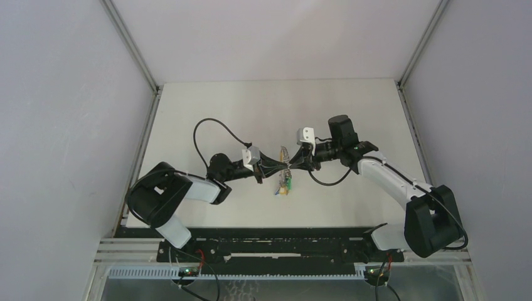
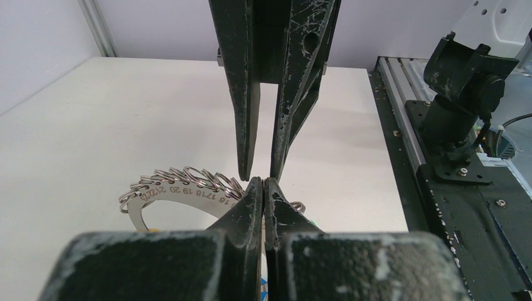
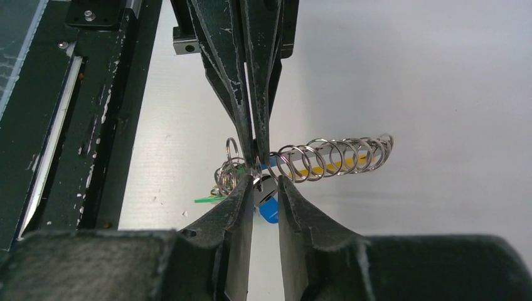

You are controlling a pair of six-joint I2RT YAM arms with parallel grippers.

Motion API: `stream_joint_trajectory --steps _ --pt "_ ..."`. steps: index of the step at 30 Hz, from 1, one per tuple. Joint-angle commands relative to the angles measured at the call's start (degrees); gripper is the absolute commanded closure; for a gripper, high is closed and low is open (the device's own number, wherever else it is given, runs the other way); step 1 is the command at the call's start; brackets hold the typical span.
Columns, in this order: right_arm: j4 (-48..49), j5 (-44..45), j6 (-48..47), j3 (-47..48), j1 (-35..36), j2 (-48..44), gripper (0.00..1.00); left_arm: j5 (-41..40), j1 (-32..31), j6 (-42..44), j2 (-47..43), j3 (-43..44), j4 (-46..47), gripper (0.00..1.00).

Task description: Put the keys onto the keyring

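The keyring [image 1: 283, 183] hangs off the table between both grippers. It is a silvery numbered band [image 2: 182, 193] carrying a row of small rings [image 3: 332, 157], with a yellow strip behind and blue [image 3: 270, 214] and green [image 3: 210, 199] tags below. My left gripper [image 2: 263, 182] is shut, pinching the keyring's edge; it enters the right wrist view from the top [image 3: 254, 160]. My right gripper [image 3: 266, 182] faces it tip to tip. Its jaws stand a finger-width apart around a small black-and-silver piece, the key [image 3: 266, 189], right at the rings. In the top view the left gripper [image 1: 279, 168] and right gripper [image 1: 292, 163] nearly touch.
The black mounting rail [image 1: 270, 241] runs along the near table edge and also shows in the left wrist view [image 2: 452, 188]. A black cable [image 1: 210, 128] loops over the table behind the left arm. Grey walls enclose the white table [image 1: 351, 106].
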Motion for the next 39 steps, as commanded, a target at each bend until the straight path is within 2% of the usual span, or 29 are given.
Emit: stream_joint_trajectory --steps 1,17,19,23,26,28,34,39 --pt "3.14 -2.57 -0.29 0.09 0.48 0.88 0.79 -0.60 -0.27 0.63 -2.31 0.03 4.85 1.00" --pt "4.25 -4.23 -0.77 0.22 1.10 3.38 0.84 -0.77 -0.36 0.15 -2.48 0.27 4.83 1.00" --pt "4.52 -4.28 -0.68 0.17 1.12 3.44 0.86 -0.77 -0.45 0.08 -2.48 0.28 4.85 1.00" --pt "3.70 -4.09 -0.92 0.57 1.11 3.60 1.00 -0.83 -0.54 0.10 -2.57 0.19 4.85 1.00" --pt "1.03 -2.69 -1.87 1.30 0.96 3.40 1.00 -1.74 -0.54 0.08 -2.57 -0.08 4.85 0.99" --pt "-2.36 -0.74 -2.97 2.15 0.87 2.78 1.00 -2.46 -0.54 0.36 -2.09 -0.29 4.85 0.95" --pt "-15.24 9.71 -4.88 7.11 1.73 1.87 1.00 -3.23 -0.45 1.39 0.15 -0.60 4.85 0.73" --pt "-24.05 18.92 -5.20 12.86 4.11 2.51 1.00 -2.50 -0.46 2.26 1.27 -0.49 4.76 0.64"
